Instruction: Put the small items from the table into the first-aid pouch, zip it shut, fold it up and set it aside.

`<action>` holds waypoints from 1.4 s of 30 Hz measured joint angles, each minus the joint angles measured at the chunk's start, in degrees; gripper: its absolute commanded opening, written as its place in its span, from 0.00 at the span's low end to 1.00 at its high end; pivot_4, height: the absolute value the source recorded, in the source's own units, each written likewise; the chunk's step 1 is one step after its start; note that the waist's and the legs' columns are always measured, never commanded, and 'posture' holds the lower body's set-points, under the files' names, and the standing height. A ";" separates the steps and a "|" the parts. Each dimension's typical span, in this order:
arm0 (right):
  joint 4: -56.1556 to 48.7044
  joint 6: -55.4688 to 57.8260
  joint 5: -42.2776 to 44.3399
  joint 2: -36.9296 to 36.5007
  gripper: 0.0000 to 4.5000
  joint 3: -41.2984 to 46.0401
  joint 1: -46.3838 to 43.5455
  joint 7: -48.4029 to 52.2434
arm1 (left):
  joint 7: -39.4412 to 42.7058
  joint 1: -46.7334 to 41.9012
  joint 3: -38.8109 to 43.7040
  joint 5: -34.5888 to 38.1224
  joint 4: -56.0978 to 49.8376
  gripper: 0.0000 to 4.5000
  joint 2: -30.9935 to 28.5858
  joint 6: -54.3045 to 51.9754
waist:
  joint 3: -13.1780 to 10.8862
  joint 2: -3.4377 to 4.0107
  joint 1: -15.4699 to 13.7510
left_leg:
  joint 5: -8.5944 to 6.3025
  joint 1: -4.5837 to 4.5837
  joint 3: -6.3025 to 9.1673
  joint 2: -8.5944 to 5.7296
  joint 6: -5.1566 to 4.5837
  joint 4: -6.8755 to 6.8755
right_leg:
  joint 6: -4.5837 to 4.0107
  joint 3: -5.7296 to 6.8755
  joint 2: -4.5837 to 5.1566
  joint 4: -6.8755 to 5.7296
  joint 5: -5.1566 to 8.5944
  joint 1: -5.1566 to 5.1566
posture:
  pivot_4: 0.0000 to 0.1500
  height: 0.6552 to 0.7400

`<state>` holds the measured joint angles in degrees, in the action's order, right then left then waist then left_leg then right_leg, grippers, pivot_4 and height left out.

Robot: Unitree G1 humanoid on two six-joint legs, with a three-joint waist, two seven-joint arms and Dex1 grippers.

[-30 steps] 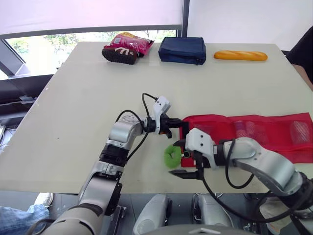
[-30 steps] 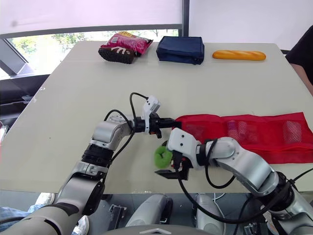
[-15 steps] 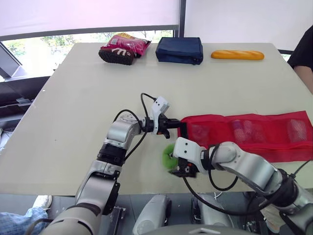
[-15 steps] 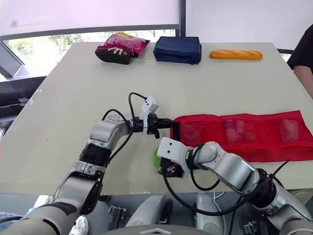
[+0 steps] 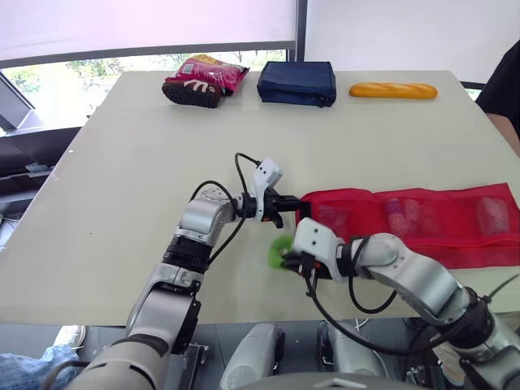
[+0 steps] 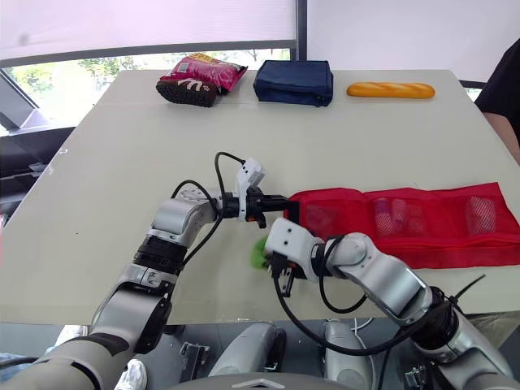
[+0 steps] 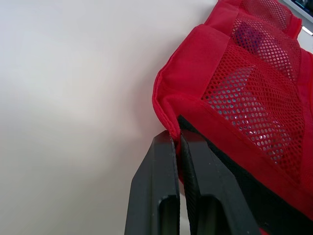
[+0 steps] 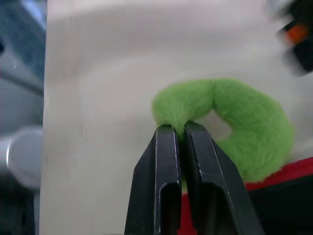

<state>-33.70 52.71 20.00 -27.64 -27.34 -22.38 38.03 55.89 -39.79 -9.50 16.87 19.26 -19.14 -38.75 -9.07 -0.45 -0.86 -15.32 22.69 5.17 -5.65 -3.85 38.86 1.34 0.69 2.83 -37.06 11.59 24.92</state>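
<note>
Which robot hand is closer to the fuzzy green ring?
The right. The right gripper is shut on the fuzzy green ring itself. The left gripper sits apart from it, shut on the end edge of the red pouch.

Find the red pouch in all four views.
Left eye view: pouch spread across the near right of the table.
Right eye view: same place.
Left wrist view: its mesh end, pinched by the left gripper.
Right wrist view: a red strip beside the scrunchie.
Shared landmark: the pouch end that the left gripper holds.
</note>
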 measured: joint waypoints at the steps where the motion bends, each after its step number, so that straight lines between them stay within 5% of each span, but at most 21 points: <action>1: -1.41 -0.48 1.51 0.23 0.01 3.04 1.09 0.03 | -0.02 -0.03 -0.04 -0.02 0.03 0.00 -0.02 0.37 | 0.00 0.00 -0.02 | 0.00 0.00 0.00 0.00 0.00 0.00 | 0.00 0.00 0.00 0.00 0.00 0.00 | 1.00 0.99; 10: -11.16 -4.10 14.60 1.70 0.01 28.93 21.18 -1.59 | 0.18 1.59 -0.28 -1.23 0.12 0.00 -1.50 3.89 | 0.00 0.02 0.06 | -0.01 -0.04 0.01 0.00 0.00 -0.07 | 0.00 -0.01 0.00 -0.01 0.00 -0.01 | 1.00 0.99; 19: -11.17 -9.76 17.27 3.80 0.01 39.24 35.43 -5.96 | 2.09 1.94 -1.30 -2.24 1.39 0.00 -2.38 7.28 | 0.00 0.02 -0.02 | 0.01 -0.05 0.00 0.01 0.02 -0.15 | 0.01 -0.02 0.00 -0.01 0.01 0.00 | 1.00 0.99; 33: -9.12 -15.71 23.09 5.41 0.01 43.92 38.07 -8.60 | 4.13 1.93 -1.75 -2.66 3.31 0.00 -3.25 10.97 | 0.00 0.02 0.04 | 0.01 -0.08 -0.01 0.02 0.02 -0.16 | 0.01 -0.02 0.00 0.00 0.02 -0.01 | 1.00 0.99; 42: -9.12 -15.85 21.33 4.16 0.01 38.36 35.36 -10.36 | 4.73 1.93 -0.93 -1.68 3.89 0.00 -4.02 10.12 | 0.00 0.02 0.04 | 0.01 -0.08 -0.01 0.02 0.02 -0.17 | 0.01 -0.03 0.00 -0.01 0.02 0.00 | 1.00 0.99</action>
<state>-42.82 36.85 41.33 -23.48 11.02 12.98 27.67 60.63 -37.87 -10.43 15.19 23.14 -23.16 -28.64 -9.07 -0.43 -0.81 -15.31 22.61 5.15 -5.63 -3.83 38.69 1.35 0.66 2.83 -37.06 11.61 24.92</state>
